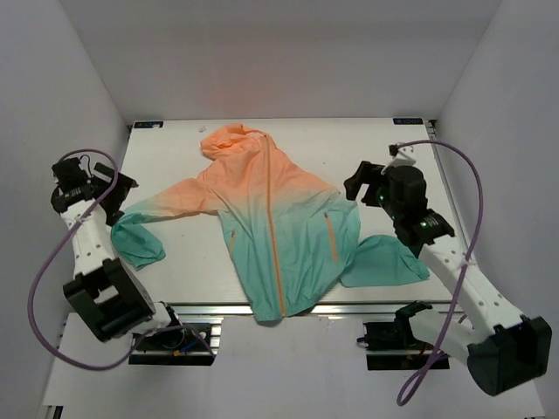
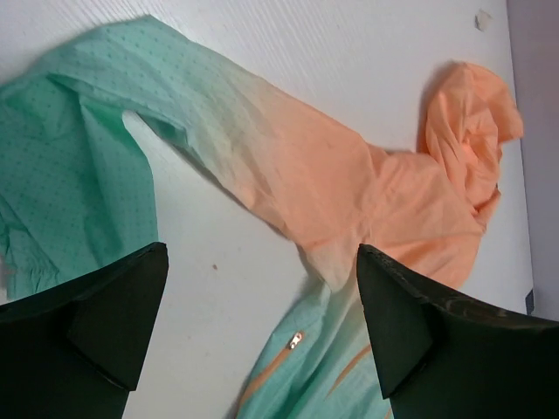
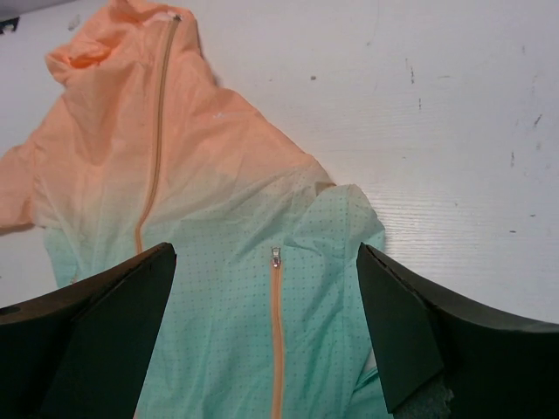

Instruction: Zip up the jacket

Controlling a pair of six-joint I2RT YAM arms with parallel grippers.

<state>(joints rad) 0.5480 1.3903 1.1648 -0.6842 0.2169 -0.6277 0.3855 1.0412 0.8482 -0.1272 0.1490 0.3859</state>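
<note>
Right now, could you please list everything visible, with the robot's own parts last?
jacket: one, peach-orange fading to teal, spread flat mid-table
front zipper: one, orange, hood to hem
pocket zip: one, orange, on teal front panel
table: one, white, under the jacket
cables: two, purple, one looping from each arm
left gripper: one, black, open, by the left-side sleeve
right gripper: one, black, open, by the jacket's right edge

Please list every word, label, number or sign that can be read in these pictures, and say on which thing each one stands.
No text can be read in any view.
left corner label, a dark tag at the far edge of the table: too small to read.
right corner label, a similar tag: too small to read.
jacket: no word or brand shows, only fine dots on the teal fabric.
</note>
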